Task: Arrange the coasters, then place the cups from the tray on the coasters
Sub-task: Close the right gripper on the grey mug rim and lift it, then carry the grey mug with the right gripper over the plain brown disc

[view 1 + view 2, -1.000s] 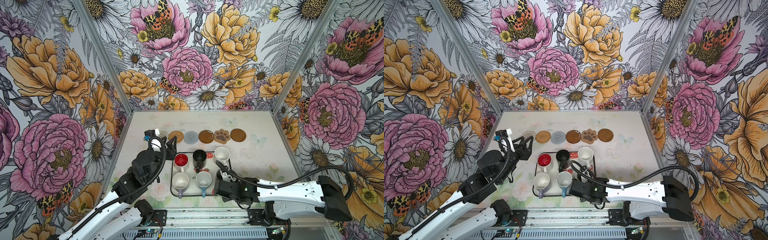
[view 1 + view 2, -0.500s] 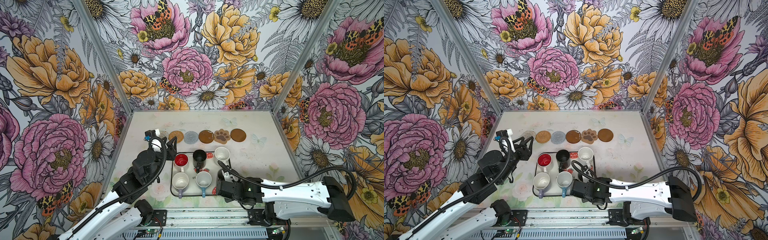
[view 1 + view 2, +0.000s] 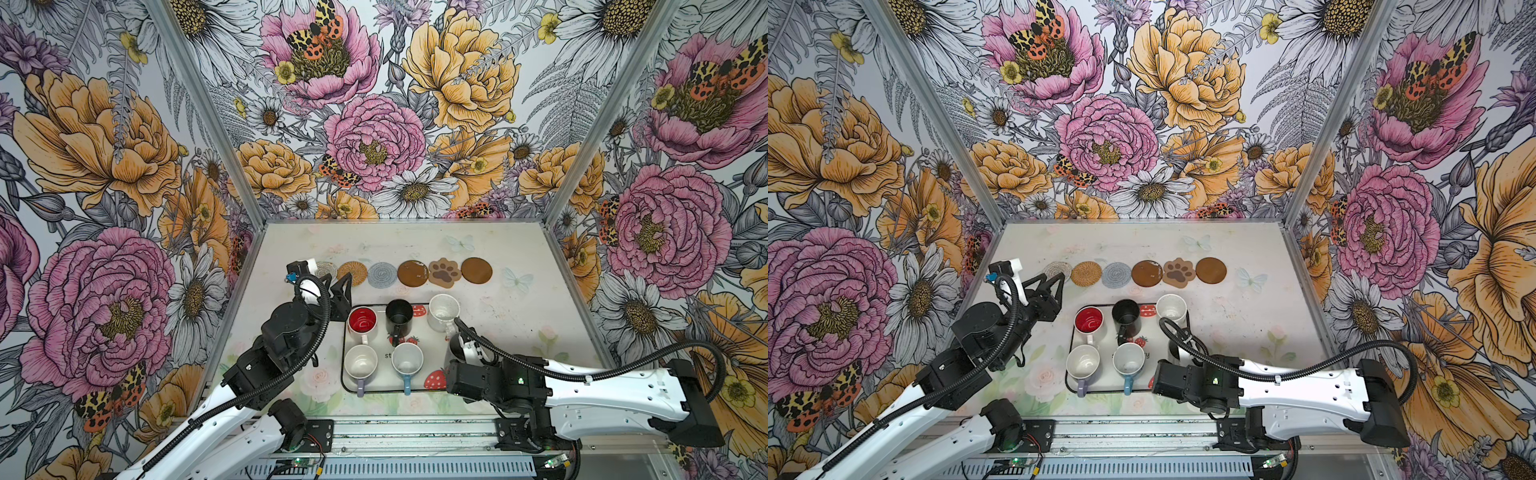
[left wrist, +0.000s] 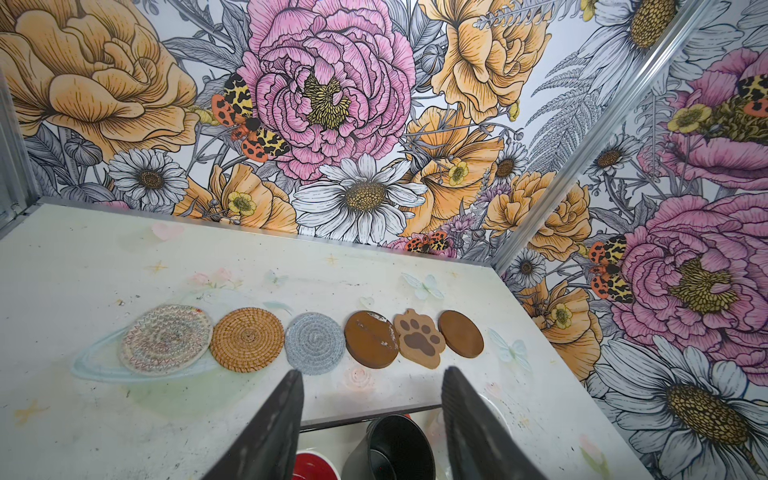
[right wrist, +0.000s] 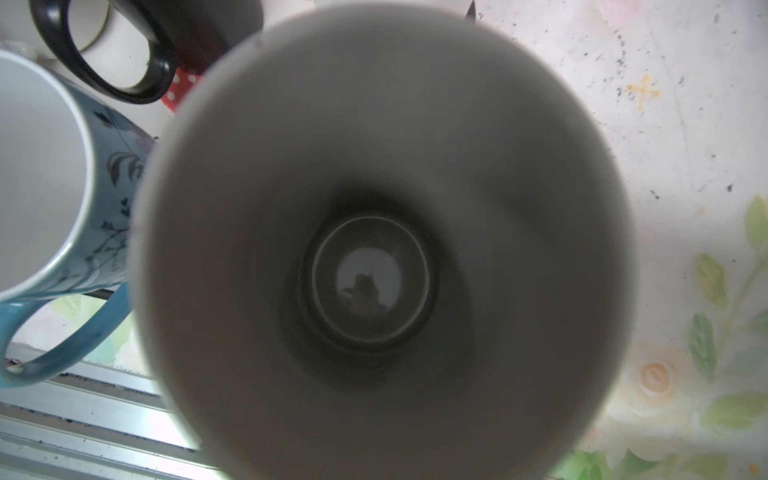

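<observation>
Grey mug (image 5: pixel 382 249) clamped in my right gripper (image 3: pixel 456 353), just shifted right, so it's leaving the tray (image 3: pixel 432 357). Left gripper (image 4: pixel 372 374) apart, idle.

A pale, scuffed table (image 3: pixel 519 299), printed with faint roses, leaves and a light blue butterfly (image 3: pixel 516 279), stands inside three walls (image 3: pixel 374 137) papered with large pink, orange and white flowers. Bare metal posts (image 3: pixel 203 104) mark the back corners, and a metal rail (image 3: pixel 415 432) runs along the front edge.
</observation>
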